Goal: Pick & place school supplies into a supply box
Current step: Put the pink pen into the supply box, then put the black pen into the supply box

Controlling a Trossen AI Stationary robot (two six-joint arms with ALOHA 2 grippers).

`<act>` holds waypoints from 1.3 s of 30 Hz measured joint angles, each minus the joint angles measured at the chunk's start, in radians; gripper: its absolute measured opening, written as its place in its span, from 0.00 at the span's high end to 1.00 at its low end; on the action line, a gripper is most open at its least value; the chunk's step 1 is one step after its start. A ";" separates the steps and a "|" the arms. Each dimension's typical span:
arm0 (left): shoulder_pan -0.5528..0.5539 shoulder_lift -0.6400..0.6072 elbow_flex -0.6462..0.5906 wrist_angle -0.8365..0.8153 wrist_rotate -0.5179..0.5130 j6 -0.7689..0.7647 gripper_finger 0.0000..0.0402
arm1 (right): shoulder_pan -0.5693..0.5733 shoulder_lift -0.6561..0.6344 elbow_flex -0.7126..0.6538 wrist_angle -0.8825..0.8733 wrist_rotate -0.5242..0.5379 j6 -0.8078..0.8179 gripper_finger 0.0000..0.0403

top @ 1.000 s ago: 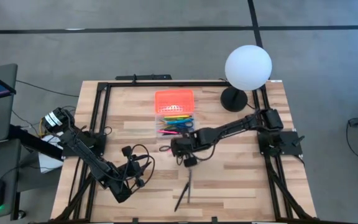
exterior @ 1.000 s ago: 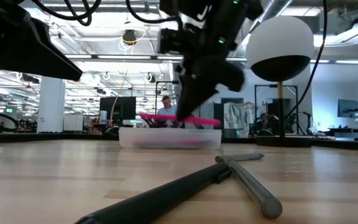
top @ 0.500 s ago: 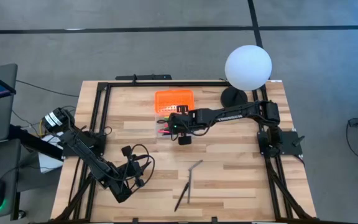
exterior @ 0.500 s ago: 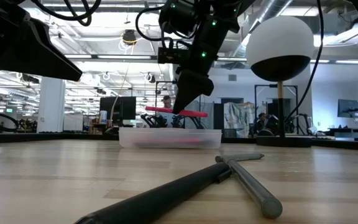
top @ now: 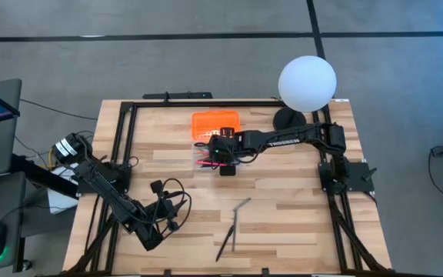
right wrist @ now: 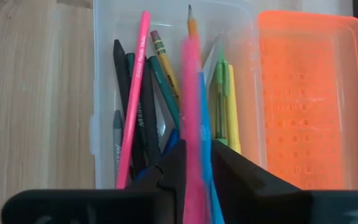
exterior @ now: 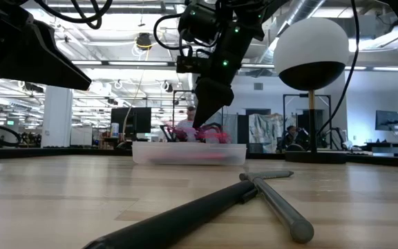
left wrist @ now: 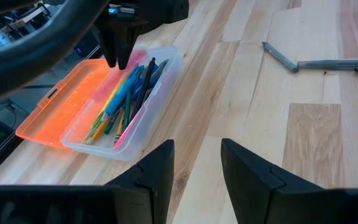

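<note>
The supply box [top: 206, 146] is a clear tray with its orange lid [top: 215, 123] laid open on the far side. It holds several pens and pencils [right wrist: 148, 106]. My right gripper [right wrist: 194, 168] hangs over the tray, pointing steeply down, fingers slightly apart. A pink pen [right wrist: 191, 112] shows blurred between and below the fingers, dropping onto the pens in the tray [exterior: 202, 135]. A black marker [top: 224, 243] and a grey pen [top: 237, 219] lie flat on the table near its front. My left gripper [left wrist: 197, 162] waits open at the near left [top: 174, 206].
A white globe lamp [top: 307, 83] on a black foot stands at the far right, close to the right arm. A black frame [top: 121, 138] runs along the table's edges. Bare wood lies between the box and the two loose pens.
My right gripper has carried the pink pen from the table's middle toward the far edge, over the supply box. The pen was held level above the tray half a second ago. It now is falling into the tray, let go by the fingers.
</note>
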 joint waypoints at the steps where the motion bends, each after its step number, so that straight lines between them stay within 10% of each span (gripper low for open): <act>1: 0.000 0.000 0.000 0.000 0.000 0.000 0.68 | 0.000 0.000 0.000 0.000 0.000 0.000 0.82; 19: 0.000 0.000 0.000 0.001 0.052 -0.018 0.68 | 0.179 -0.121 -0.072 -0.122 -0.078 -0.001 0.76; 39: 0.007 0.013 0.000 0.110 0.039 0.008 0.68 | 0.370 -0.442 -0.736 0.566 -0.138 0.192 0.78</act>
